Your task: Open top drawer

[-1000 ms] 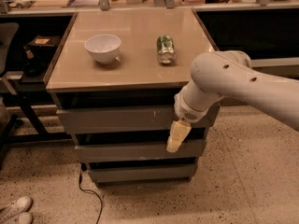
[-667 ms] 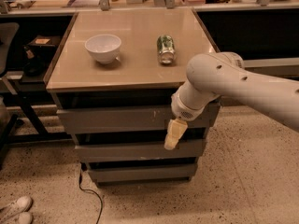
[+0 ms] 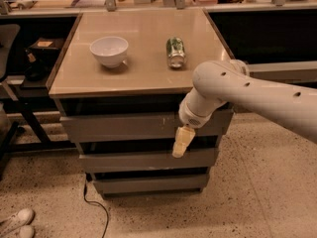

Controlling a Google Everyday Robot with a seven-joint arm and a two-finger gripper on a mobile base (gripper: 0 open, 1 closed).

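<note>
The robot's pale yellow pincer [image 3: 181, 143] hangs tip-down in front of a grey set of drawers, right of centre, angled slightly to the left; whether it is spread or pressed together cannot be told from this view. It lies over the lower edge of the top drawer [image 3: 119, 126] and the dark gap beneath it, and whether it touches the front cannot be told either. The white arm [image 3: 257, 94] reaches in from the right edge, its rounded wrist covering the right part of that drawer's front. The top drawer, the widest and tallest of three flat grey fronts, sits just under the desk [image 3: 143, 78], with a dark strip between them and small whitish scratches near the wrist. Below it are the second drawer front [image 3: 138, 161] and the third drawer front [image 3: 148, 183], each narrower. On the tan desk a white bowl [image 3: 109, 50] stands to the left and a green and silver can [image 3: 175, 52] lies on its side to the right, well apart. On the speckled floor [image 3: 247, 202] a black cable [image 3: 97, 207] trails from under the drawers, and white shoes [image 3: 15, 222] lie in the near left corner
</note>
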